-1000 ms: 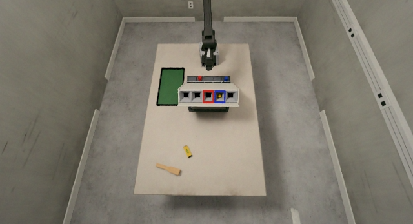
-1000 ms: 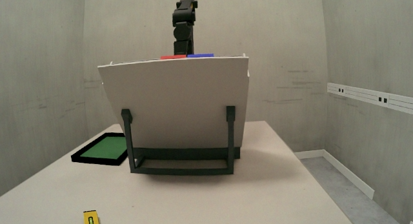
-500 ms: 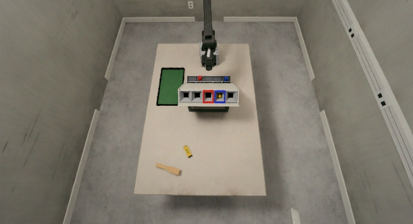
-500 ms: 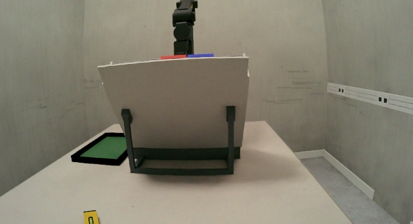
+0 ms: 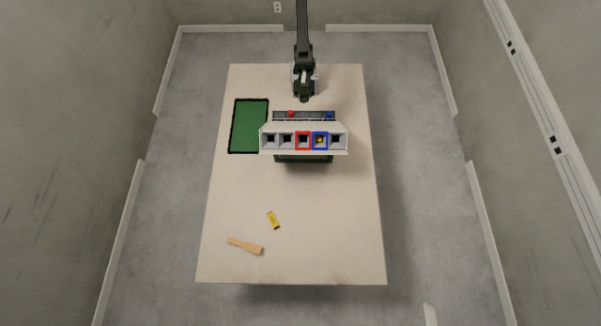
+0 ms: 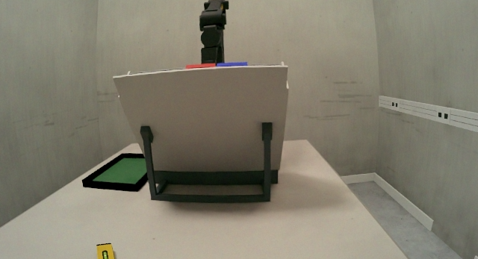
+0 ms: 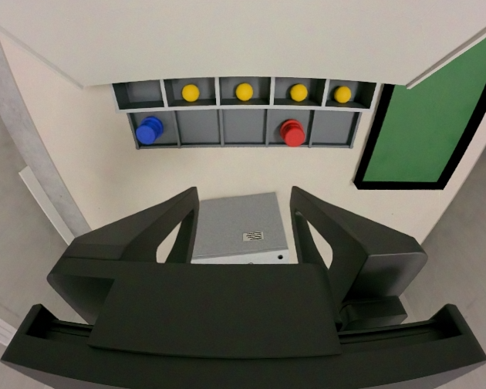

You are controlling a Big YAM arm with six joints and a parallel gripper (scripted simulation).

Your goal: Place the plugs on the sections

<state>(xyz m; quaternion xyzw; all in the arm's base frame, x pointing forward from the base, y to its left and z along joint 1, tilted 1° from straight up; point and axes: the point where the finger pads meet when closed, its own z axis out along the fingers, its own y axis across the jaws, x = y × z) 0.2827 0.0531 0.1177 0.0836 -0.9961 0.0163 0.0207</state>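
Note:
My gripper (image 7: pixel 244 194) is open and empty. It hangs above the grey arm base box (image 7: pixel 240 228), short of the sectioned tray; it also shows in the top view (image 5: pixel 304 99). In the wrist view the blue plug (image 7: pixel 149 130) stands on the flat front part of the leftmost section. The red plug (image 7: pixel 292 132) stands on the front part of the fourth section from the left. Yellow marbles (image 7: pixel 244 91) lie in several rear compartments; the leftmost one (image 7: pixel 138 93) is empty. In the top view the red-banded funnel (image 5: pixel 302 140) looks empty, and the blue-banded funnel (image 5: pixel 319 140) holds a yellow marble.
A green tray with a black rim (image 5: pixel 247 126) lies beside the funnel stand. The white cover (image 6: pixel 203 117) hides the pipes. A small yellow block (image 5: pixel 272 220) and a wooden spatula (image 5: pixel 244 245) lie on the near part of the table.

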